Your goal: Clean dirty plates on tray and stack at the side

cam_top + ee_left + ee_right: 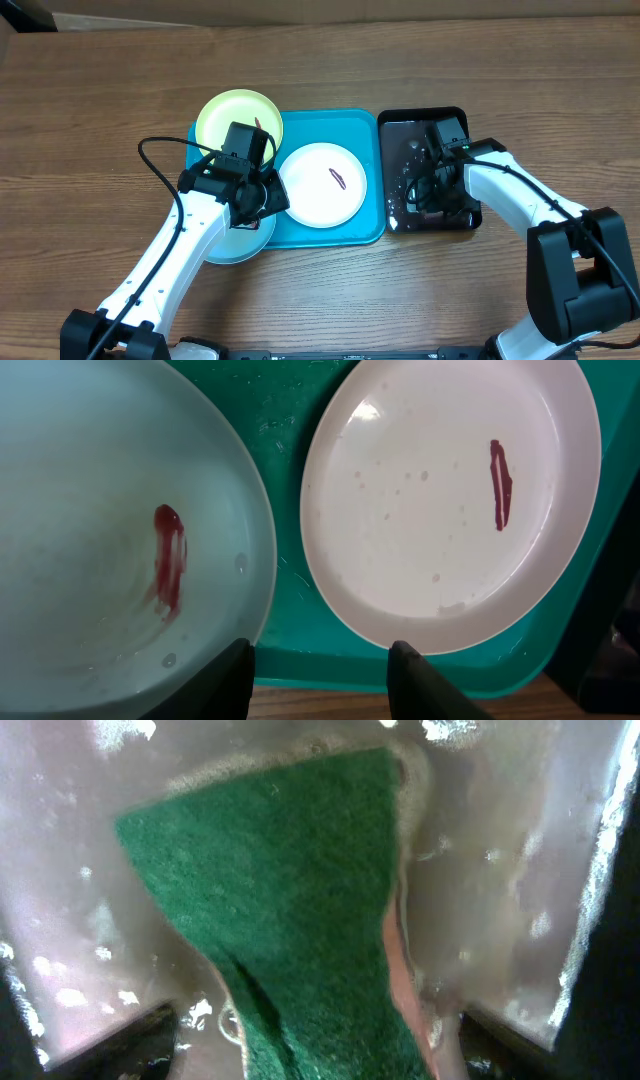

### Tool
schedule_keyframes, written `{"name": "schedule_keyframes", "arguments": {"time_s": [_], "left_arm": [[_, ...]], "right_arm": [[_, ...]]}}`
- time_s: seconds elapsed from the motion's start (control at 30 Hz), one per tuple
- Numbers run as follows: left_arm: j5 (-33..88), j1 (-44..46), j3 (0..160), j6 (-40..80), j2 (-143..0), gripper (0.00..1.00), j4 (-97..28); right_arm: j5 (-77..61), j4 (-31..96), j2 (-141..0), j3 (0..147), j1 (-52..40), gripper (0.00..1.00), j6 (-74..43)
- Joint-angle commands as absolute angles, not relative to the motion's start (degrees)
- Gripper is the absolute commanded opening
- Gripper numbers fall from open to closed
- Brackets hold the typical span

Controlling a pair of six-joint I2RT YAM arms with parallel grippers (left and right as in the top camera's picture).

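While white plate [440, 510], blue plate [90, 480] sit red-smeared — L claw [320, 660] spread | R claw [320, 1035] closing on sponge [280, 870]

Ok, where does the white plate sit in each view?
Overhead: the white plate lies mid-frame on the turquoise tray.
Left wrist: upper right, beside the light blue plate.
Right wrist: not in it; only the green sponge.
Shared landmark: the tray under it.

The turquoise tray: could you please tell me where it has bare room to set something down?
The tray's far right corner is bare, bordered by the yellow plate, the white plate and the black tray. The left side is crowded: light blue plate and left fingers.
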State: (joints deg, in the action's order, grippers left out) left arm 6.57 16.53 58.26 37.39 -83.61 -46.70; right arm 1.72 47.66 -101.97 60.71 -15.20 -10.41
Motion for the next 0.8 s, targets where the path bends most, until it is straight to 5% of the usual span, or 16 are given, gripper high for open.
{"name": "schedule_keyframes", "arguments": {"time_s": [0.0, 0.07, 0.1, 0.13, 0.17, 0.33, 0.37, 0.4, 0.5, 0.53, 0.57, 0.6, 0.77], "left_arm": [[6.0, 17.1, 57.8, 37.7, -83.7, 0.45, -46.7], [6.0, 17.1, 57.8, 37.7, -83.7, 0.45, -46.7], [6.0, 17.1, 57.8, 37.7, -83.7, 0.45, -46.7], [6.0, 17.1, 57.8, 37.7, -83.7, 0.45, -46.7], [6.0, 17.1, 57.8, 37.7, -83.7, 0.45, -46.7], [6.0, 17.1, 57.8, 37.7, -83.7, 0.45, -46.7], [6.0, 17.1, 57.8, 37.7, -83.7, 0.45, -46.7], [6.0, 17.1, 57.8, 37.7, -83.7, 0.45, -46.9], [6.0, 17.1, 57.8, 37.7, -83.7, 0.45, -46.9], [6.0, 17.1, 57.8, 37.7, -83.7, 0.45, -46.9], [6.0, 17.1, 57.8, 37.7, -83.7, 0.45, -46.9], [6.0, 17.1, 57.8, 37.7, -83.7, 0.46, -46.8], [6.0, 17.1, 57.8, 37.7, -83.7, 0.47, -46.7]], "right_arm": [[1.3, 48.1, -101.1, 60.0, -15.5, 0.04, -10.5], [-0.6, 48.7, -101.1, 60.0, -15.5, 0.04, -10.4], [-1.2, 48.9, -101.1, 60.2, -15.5, 0.18, -10.5], [-1.7, 49.3, -101.1, 60.6, -15.5, 0.57, -10.5], [-1.7, 49.9, -101.1, 61.0, -15.5, 0.79, -10.5], [-1.7, 51.5, -101.1, 62.0, -15.6, 0.79, -10.5], [-1.9, 52.1, -101.1, 62.0, -15.6, 0.53, -10.5], [-1.8, 52.6, -101.1, 62.0, -15.7, 0.06, -10.5], [-2.3, 53.2, -101.1, 62.0, -15.7, 0.04, -10.5], [-2.3, 53.1, -101.1, 62.1, -15.7, 0.21, -10.5], [-2.7, 53.1, -101.1, 62.5, -15.7, 0.56, -10.5], [-3.0, 53.1, -101.1, 63.0, -15.7, 0.79, -10.5], [-3.1, 55.4, -101.1, 67.4, -15.7, 0.85, -10.5]]}}
